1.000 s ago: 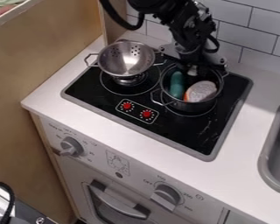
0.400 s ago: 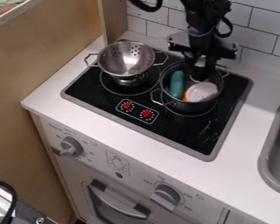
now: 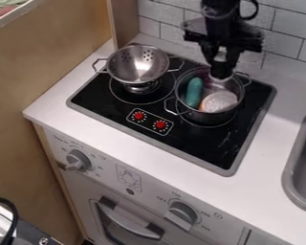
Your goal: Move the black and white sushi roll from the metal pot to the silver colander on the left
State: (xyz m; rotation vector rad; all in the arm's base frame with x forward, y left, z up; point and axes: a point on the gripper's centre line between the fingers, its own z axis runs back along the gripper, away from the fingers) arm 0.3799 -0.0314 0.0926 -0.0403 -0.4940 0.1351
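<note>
The black gripper (image 3: 221, 72) hangs pointing down over the back right part of a metal pot (image 3: 186, 112), its lower end around the pot's rim. A small pale grey shape shows at that lower end; whether it is a separate thing cannot be made out. Inside the pot, a long teal-green object (image 3: 194, 92) leans on the left, and a rounded piece (image 3: 219, 101), pale pinkish on top with an orange edge, lies at the front right. The gripper is above and behind the pale piece, apart from it.
A metal colander (image 3: 137, 66) stands left of the pot on the black stovetop (image 3: 200, 147). Tiled wall (image 3: 284, 50) rises behind. A grey sink (image 3: 295, 170) is at the right edge, a wooden panel (image 3: 60, 62) at the left.
The gripper has swung from a slant to nearly upright, then risen and moved slightly right, uncovering more of the pot's inside. Pot, colander and the two pot contents look unmoved.
</note>
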